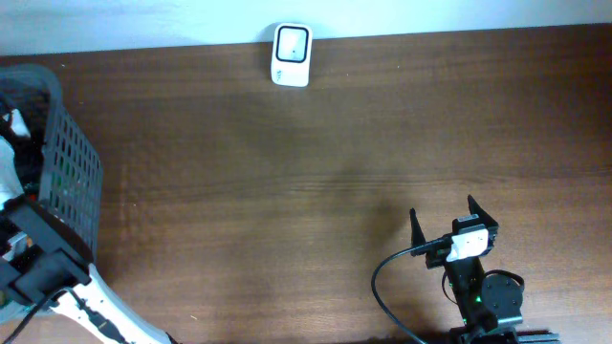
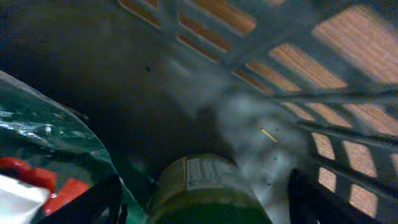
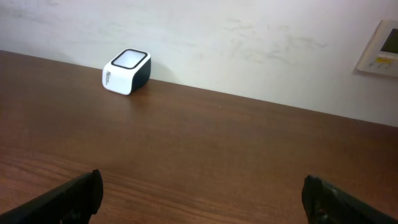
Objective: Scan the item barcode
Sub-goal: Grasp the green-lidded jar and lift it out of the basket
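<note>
The item is a round green can (image 2: 200, 182) with a pale label, lying at the bottom of the dark mesh basket (image 1: 75, 167) at the table's left edge. In the left wrist view my left gripper (image 2: 205, 204) is open and straddles the can, one dark finger on each side with a gap to it. From overhead the left arm reaches down into the basket and hides its fingers. The white barcode scanner (image 1: 291, 54) (image 3: 127, 71) stands at the table's far edge, in the centre. My right gripper (image 1: 443, 212) (image 3: 202, 196) hangs open and empty over the near right of the table.
A green foil bag with red print (image 2: 43, 155) lies left of the can in the basket. The basket's lattice wall (image 2: 298, 59) rises just behind the can. A black cable (image 1: 382, 282) loops beside the right arm. A wall panel (image 3: 380, 48) is on the far wall.
</note>
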Motion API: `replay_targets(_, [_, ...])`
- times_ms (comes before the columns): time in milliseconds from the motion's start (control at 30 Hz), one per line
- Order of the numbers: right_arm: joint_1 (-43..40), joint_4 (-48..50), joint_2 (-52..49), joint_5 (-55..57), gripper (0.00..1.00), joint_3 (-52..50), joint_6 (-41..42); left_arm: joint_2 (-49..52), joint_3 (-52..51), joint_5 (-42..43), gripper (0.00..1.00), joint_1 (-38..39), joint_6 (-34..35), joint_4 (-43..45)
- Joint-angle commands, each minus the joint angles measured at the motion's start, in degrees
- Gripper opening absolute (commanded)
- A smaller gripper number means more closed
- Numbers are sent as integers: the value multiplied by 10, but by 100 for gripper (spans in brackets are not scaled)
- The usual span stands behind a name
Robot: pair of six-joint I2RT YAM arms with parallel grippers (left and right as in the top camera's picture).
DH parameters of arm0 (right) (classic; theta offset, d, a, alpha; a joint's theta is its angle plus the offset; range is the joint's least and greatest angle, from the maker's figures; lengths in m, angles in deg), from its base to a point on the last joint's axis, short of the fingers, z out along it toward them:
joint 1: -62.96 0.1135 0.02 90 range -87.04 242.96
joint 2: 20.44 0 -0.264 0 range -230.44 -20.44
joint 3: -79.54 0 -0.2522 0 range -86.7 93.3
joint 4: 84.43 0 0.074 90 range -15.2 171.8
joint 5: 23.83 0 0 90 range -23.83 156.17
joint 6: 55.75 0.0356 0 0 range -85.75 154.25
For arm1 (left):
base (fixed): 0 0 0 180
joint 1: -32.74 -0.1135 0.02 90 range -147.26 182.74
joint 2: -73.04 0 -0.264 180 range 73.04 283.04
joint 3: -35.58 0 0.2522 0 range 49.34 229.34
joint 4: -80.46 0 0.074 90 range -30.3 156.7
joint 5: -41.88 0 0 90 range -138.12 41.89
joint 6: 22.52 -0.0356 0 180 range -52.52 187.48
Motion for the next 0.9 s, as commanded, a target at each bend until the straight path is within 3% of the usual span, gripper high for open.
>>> replay_targets(0, [-4, 0, 5, -3, 98, -5, 8, 20, 8, 21, 60, 15, -27, 5])
replay_targets(233, [-4, 0, 5, -3, 98, -5, 8, -30, 8, 21, 49, 16, -4, 0])
replay_targets(433, [-4, 0, 5, -3, 98, -5, 8, -116, 22, 26, 48, 16, 19, 1])
replay_targets(867, [-4, 0, 5, -3, 98, -5, 8, -406, 27, 37, 47, 29, 64, -14])
